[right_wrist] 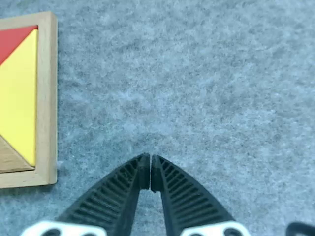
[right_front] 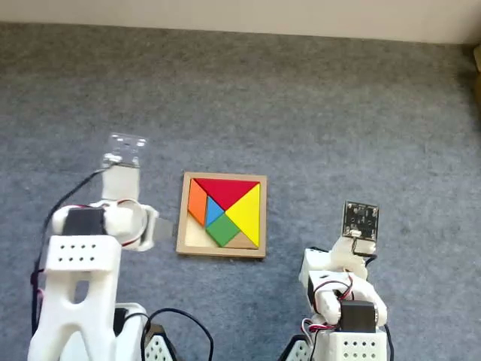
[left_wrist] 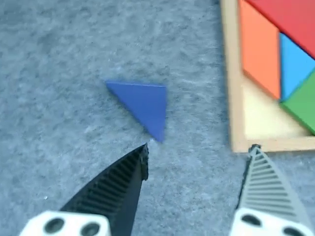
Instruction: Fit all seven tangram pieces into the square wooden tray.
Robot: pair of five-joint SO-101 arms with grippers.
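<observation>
Grey felt worktop (right_front: 301, 98), left end effector (left_wrist: 199, 148) spread apart, blue triangle (left_wrist: 142, 103) flat just ahead of its dark finger; square wooden tray (left_wrist: 231, 98) just beyond its pale finger; right end effector (right_wrist: 150, 158) pressed together, near the tray's edge

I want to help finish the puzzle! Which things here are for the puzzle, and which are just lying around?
For the puzzle: wooden tray, coloured pieces inside it, dark blue triangle outside it, open left gripper by that triangle.
Just around: grey mat, black cables, shut right gripper.
</observation>
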